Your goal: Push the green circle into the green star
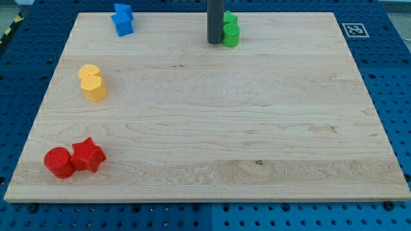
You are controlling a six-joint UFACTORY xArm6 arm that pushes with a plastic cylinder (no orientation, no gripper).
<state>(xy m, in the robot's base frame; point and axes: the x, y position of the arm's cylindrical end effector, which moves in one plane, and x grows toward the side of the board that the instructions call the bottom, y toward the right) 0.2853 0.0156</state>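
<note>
My tip, a bare rod with no claw to open or close, sits touching the left side of the green circle, itself against the green star near the surface's top edge; an off-centre push could spin it past.

The table is a pale wooden board with light tan grain lines and one small dark knot. It is surrounded by a blue perforated surface dotted with dark holes. A white tag with a black square pattern is seen on the blue surface at the view's top right. The rod is dark grey down to my tip. Green is shown by the green circle and the green star. Two blue blocks, two yellow blocks, a red cylinder and a red star are also coloured plainly.
</note>
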